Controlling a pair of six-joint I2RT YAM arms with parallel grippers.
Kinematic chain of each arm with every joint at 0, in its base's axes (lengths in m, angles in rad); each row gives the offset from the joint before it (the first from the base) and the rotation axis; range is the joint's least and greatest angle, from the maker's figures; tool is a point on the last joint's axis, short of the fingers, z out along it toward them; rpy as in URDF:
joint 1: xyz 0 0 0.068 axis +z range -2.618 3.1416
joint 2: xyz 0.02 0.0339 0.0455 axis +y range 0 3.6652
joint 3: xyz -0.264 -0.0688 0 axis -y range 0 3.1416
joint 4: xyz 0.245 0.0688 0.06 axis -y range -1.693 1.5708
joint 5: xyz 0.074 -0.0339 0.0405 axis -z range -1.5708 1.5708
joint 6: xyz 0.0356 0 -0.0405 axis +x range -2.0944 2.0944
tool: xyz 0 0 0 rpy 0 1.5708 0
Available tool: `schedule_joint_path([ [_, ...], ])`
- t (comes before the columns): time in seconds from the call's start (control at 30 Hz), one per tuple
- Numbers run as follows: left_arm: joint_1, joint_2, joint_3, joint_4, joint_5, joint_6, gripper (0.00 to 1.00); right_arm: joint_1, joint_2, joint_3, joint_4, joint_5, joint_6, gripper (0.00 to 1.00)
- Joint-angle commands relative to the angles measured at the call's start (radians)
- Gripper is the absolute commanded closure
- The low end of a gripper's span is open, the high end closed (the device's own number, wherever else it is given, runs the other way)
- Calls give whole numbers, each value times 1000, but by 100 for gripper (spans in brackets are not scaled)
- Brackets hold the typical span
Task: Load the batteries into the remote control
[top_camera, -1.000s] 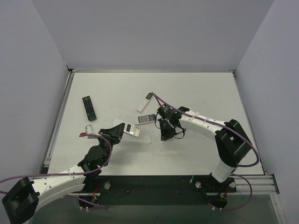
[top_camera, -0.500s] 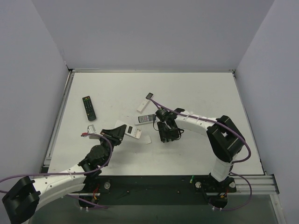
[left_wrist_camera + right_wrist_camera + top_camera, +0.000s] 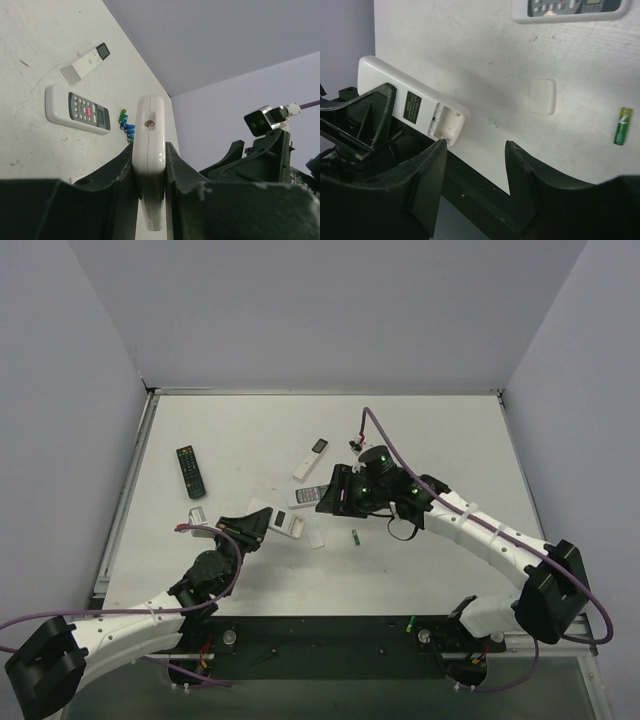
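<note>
**Status: battery pick-up, bay not yet loaded**

1. L gripper [image 3: 149, 155] – jaws pressed against the front and back faces of the remote control [image 3: 427, 117], pinching it near one end. The remote is held well above the table [image 3: 440, 440], with its labelled white back toward the R wrist cam.
2. Battery bay [image 3: 451, 120] – lid off and apparently empty. The bay end projects toward the R arm.
3. R gripper [image 3: 476, 149] – jaws spread, nothing between them. It is positioned just beside the bay end.
4. Green battery [image 3: 622, 126] – loose on the table, touching nothing.
5. Key relation: from the R gripper, the green battery lies to the robot's right and toward the near edge, outside the finger on the right in the wrist view.
   - Its long axis runs approx. near-to-far.
   - That is roughly crosswise to the remote's long axis.
   - The R arm is nearer and the L arm is occupied, so the pick probably falls to R.
   - The cell will likely need about a quarter turn to line up with the bay.
6. Battery cover [image 3: 542, 96] – flat on the table, between the remote control and the green battery.
7. Spare batteries [image 3: 126, 125] – green and blue, clustered just beside the grey-keyed remote [image 3: 77, 107].
</note>
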Motion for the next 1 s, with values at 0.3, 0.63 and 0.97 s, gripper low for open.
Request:
schedule_joint_path([
  [0.3, -1, -20, -101, 102, 31, 28, 100, 41, 164, -50, 269, -258, 252, 64],
  [0.63, -1, 6, -100, 136, 34, 40, 100, 44, 212, -36, 276, -298, 269, 74],
  [0.97, -2, -32, -101, 99, 45, 78, 95, 31, 222, -45, 278, -303, 273, 100],
])
